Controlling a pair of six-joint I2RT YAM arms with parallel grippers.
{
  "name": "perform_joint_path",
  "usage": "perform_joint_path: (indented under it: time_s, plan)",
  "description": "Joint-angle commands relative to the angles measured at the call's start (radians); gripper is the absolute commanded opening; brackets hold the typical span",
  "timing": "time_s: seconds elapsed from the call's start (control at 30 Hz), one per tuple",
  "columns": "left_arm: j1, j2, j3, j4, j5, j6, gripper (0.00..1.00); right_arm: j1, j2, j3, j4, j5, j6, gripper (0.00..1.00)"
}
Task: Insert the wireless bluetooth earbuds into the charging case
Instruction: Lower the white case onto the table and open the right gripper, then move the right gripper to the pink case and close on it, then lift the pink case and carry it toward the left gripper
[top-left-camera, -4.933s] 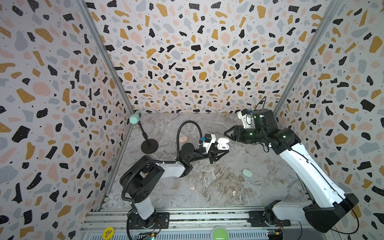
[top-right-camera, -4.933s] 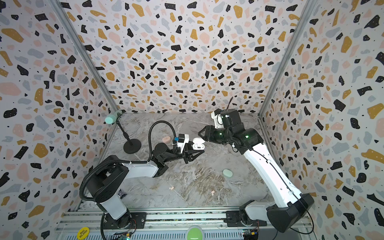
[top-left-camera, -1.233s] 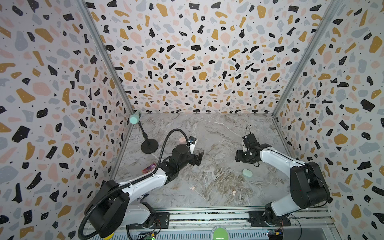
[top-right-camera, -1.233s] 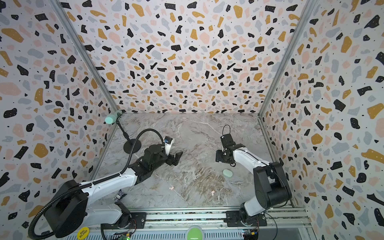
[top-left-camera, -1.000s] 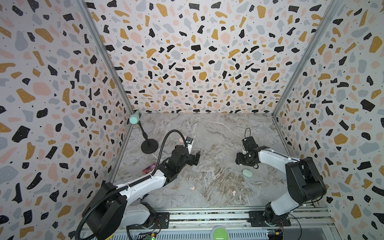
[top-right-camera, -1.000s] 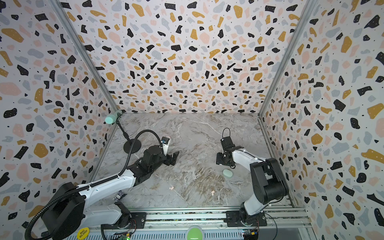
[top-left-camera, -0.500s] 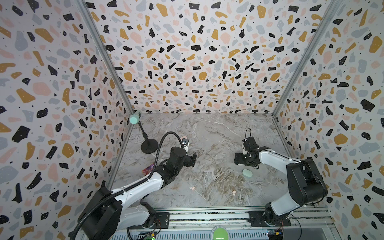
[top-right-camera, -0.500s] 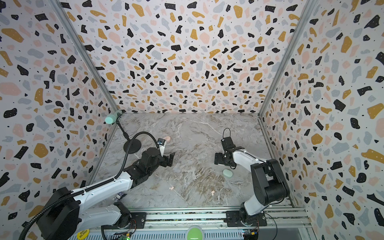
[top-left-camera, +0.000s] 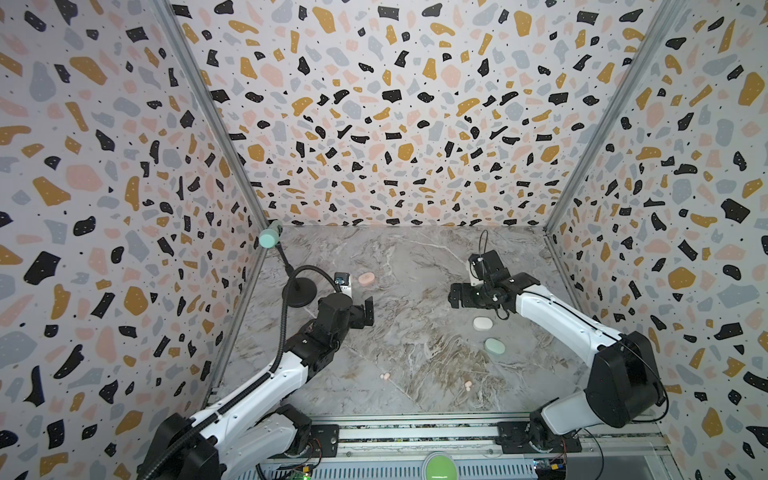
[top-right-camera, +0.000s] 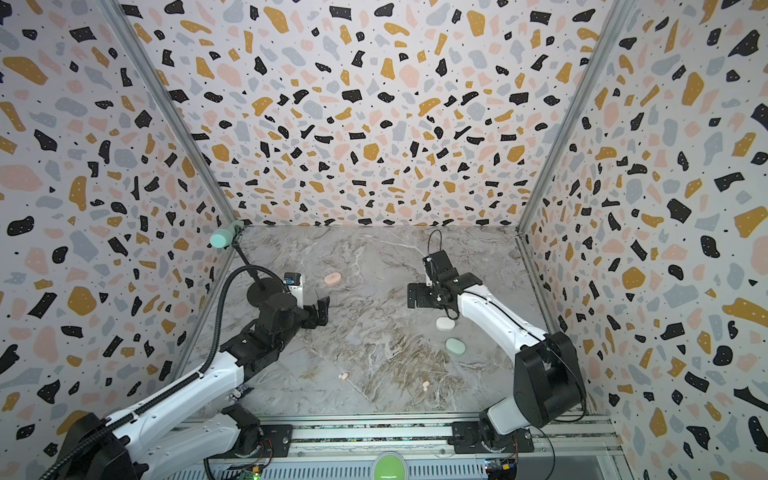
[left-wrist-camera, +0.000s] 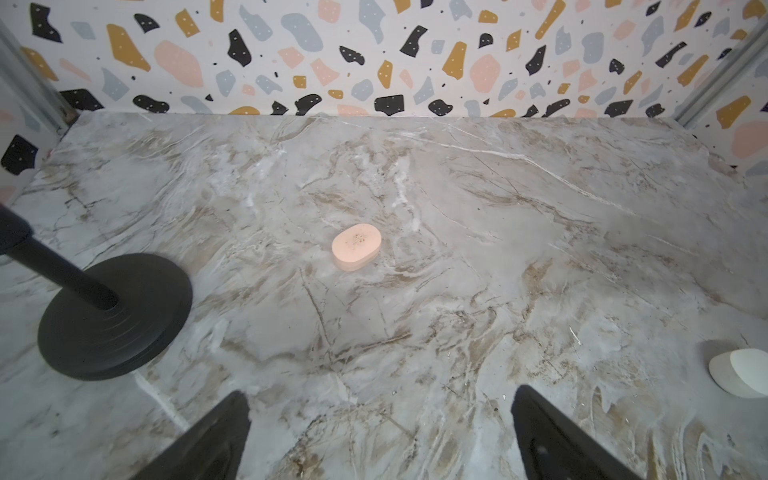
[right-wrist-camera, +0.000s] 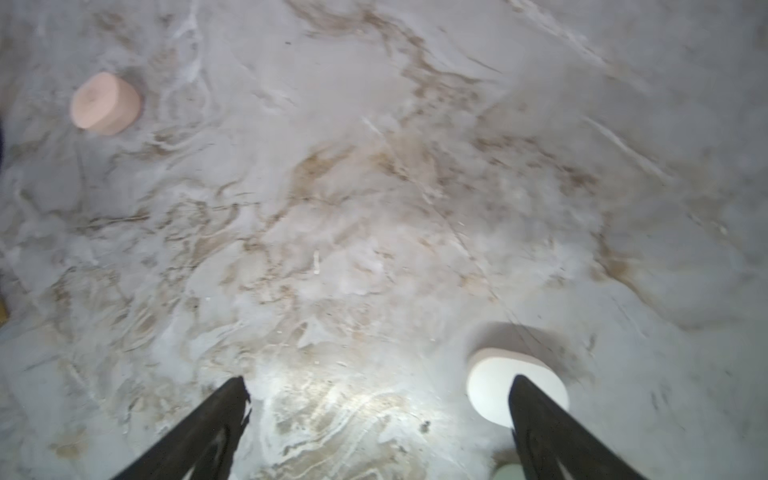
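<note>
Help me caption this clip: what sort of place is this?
Probably a lab robot-manipulation booth, not a home: speckled terrazzo-print wall panels enclose a grey marble-look tabletop on three sides, and two white-and-black robot arms are mounted on a metal rail at its front edge.

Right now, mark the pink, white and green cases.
pink case (left-wrist-camera: 356, 246): left wrist view, lid centre.
white case (top-left-camera: 483, 323): a top view, top centre.
green case (top-left-camera: 494, 345): a top view, top centre.

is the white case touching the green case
Apart. Both top views show a strip of bare tabletop between the white case and the green case.
</note>
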Motion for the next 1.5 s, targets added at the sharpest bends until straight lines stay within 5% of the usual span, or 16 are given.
perform_joint_path:
  time_s: [0.0,0.77,1.17,1.47]
  plan:
    - [0.050,-0.046,-0.017,-0.054,0.020,-0.066,1.00,0.059,0.099,0.103,0.031,-0.034,-0.027,0.99]
    - [0.152,-0.143,-0.130,-0.071,0.123,-0.181,1.00,0.264,1.018,1.221,0.024,-0.094,-0.217,0.99]
    - [0.168,-0.162,-0.135,-0.085,0.142,-0.171,1.00,0.293,1.138,1.254,0.147,0.038,-0.186,1.00]
    - [0.177,-0.174,-0.138,-0.092,0.142,-0.170,1.00,0.304,1.164,1.258,0.167,0.047,-0.161,0.79]
